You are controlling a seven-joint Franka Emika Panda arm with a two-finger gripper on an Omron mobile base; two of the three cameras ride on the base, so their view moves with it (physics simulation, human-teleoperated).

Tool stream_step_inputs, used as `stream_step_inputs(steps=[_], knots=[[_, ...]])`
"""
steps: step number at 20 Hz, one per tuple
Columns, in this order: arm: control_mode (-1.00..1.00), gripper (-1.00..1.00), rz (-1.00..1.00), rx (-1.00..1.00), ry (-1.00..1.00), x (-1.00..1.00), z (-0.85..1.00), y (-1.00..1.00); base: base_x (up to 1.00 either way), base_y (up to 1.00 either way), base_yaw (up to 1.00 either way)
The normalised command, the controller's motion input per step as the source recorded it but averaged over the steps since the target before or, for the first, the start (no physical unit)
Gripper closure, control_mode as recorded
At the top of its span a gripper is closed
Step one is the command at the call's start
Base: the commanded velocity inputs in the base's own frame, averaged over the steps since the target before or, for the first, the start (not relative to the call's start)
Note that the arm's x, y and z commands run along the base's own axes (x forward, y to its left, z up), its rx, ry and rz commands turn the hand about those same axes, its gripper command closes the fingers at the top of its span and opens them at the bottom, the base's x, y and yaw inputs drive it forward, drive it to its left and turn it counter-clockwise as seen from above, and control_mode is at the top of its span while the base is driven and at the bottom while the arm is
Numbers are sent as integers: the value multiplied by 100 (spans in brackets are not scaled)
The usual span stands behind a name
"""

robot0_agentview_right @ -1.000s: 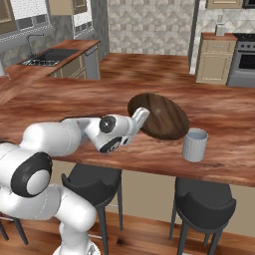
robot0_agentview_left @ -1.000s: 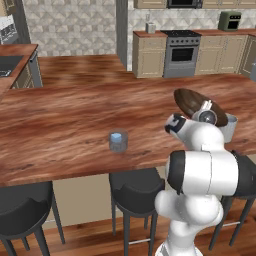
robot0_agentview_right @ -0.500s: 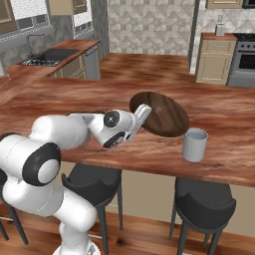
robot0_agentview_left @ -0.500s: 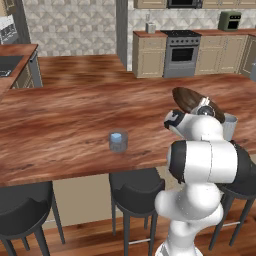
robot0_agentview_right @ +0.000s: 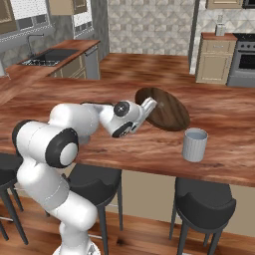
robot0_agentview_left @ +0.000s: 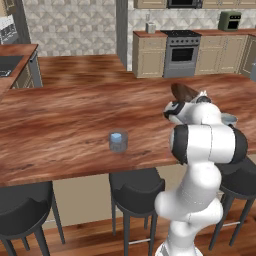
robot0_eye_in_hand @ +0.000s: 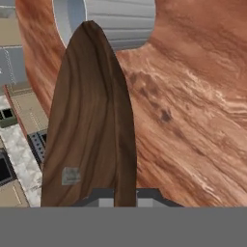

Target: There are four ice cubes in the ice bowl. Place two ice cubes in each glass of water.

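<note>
Pincer [robot0_agentview_right: 151,104] clamped on the tilted ice bowl's [robot0_agentview_right: 167,107] rim, no legible writing anywhere.

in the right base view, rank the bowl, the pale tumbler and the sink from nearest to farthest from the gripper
1. Bowl: right at the gripper, its near rim between the shut jaws, tilted up off the counter.
2. Pale tumbler: standing on the counter to the right of the gripper, near the front edge.
3. Sink: far left, on the side counter along the left wall.
</note>
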Motion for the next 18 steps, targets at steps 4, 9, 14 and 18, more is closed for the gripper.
stream_step_inputs(steps=[4,9,14,18], knots=[[-100,100,6,5,0,28,0,-56,0,0,0],[-100,100,5,3,-2,6,0,-38,0,0,0],[-100,100,5,8,-1,0,0,-36,0,0,0],[-100,100,4,18,-3,0,-3,-34,0,0,0]])
